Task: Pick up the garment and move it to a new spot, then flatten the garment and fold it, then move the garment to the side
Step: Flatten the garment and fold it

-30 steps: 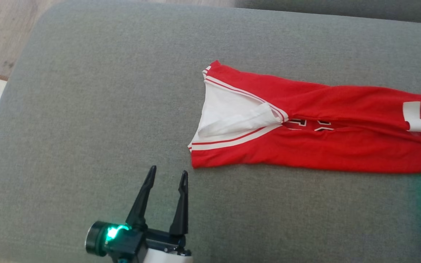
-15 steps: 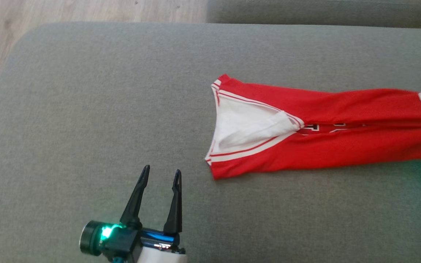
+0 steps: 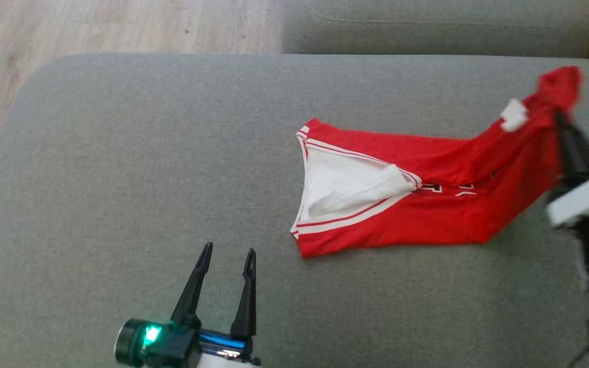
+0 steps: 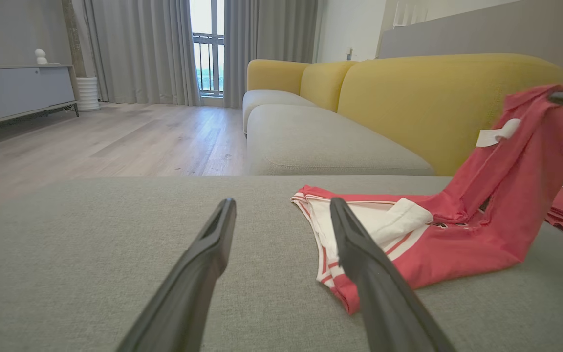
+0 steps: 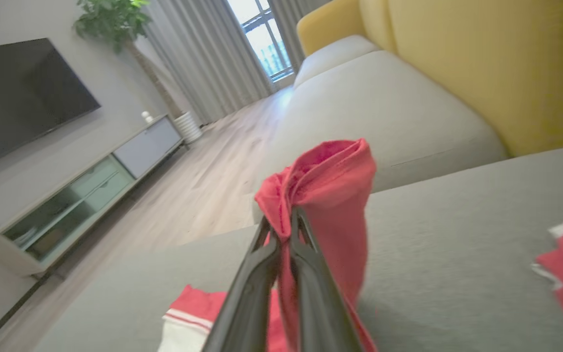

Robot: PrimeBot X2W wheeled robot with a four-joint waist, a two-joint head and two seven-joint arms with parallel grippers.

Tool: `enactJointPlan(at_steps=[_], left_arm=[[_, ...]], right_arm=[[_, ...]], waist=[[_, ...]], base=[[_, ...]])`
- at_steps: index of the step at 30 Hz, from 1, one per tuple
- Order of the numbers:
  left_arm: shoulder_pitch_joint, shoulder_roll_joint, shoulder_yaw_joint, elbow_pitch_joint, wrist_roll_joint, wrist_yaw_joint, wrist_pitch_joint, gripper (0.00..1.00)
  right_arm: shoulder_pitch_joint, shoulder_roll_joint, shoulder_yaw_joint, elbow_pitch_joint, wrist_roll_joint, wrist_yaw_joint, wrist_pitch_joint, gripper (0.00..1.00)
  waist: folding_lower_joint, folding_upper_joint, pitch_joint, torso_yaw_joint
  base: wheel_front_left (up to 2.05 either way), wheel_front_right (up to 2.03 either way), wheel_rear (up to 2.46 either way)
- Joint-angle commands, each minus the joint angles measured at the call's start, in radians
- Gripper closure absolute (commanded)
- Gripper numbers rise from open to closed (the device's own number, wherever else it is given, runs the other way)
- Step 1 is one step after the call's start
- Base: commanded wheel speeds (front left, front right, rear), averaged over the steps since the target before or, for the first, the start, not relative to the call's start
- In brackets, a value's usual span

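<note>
We see the right gripper (image 3: 559, 118) raised at far right, fingers pinched on one end of the red garment (image 3: 427, 225), holding it above the grey cushion (image 3: 120, 153). The collar end lies flat mid-cushion. The left gripper (image 3: 228, 251) hovers near left, spread, empty.

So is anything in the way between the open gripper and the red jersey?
No, nothing visible. Only bare grey cushion lies between the left gripper and the red jersey. The right gripper pinches its other end.
</note>
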Motion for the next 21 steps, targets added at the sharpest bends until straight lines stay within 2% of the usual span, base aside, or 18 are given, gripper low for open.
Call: enactJointPlan(at_steps=[1, 8, 14, 21], left_arm=[[-0.019, -0.011, 0.034, -0.026, 0.007, -0.007, -0.01, 0.0], [-0.023, -0.011, 0.021, -0.016, 0.002, -0.017, -0.01, 0.0], [-0.032, -0.011, 0.013, -0.014, -0.01, -0.015, -0.01, 0.0], [-0.035, -0.011, 0.0, -0.007, -0.017, -0.014, -0.01, 0.0]], right_arm=[[-0.022, 0.016, 0.047, -0.057, -0.011, 0.007, 0.01, 1.0], [-0.062, 0.125, 0.204, -0.023, -0.034, 0.007, 0.014, 1.0], [-0.108, 0.166, 0.317, 0.068, -0.022, 0.007, -0.005, 1.0], [-0.151, 0.197, 0.391, 0.184, 0.008, 0.007, -0.064, 1.0]], waist=[[0.0001, 0.0, -0.004, 0.014], [0.0001, 0.0, 0.0, 0.072], [0.0001, 0.0, 0.012, 0.115], [0.0001, 0.0, 0.012, 0.137]], base=[[0.0, 0.0, 0.0], [0.0, 0.0, 0.0], [0.0, 0.0, 0.0], [0.0, 0.0, 0.0]])
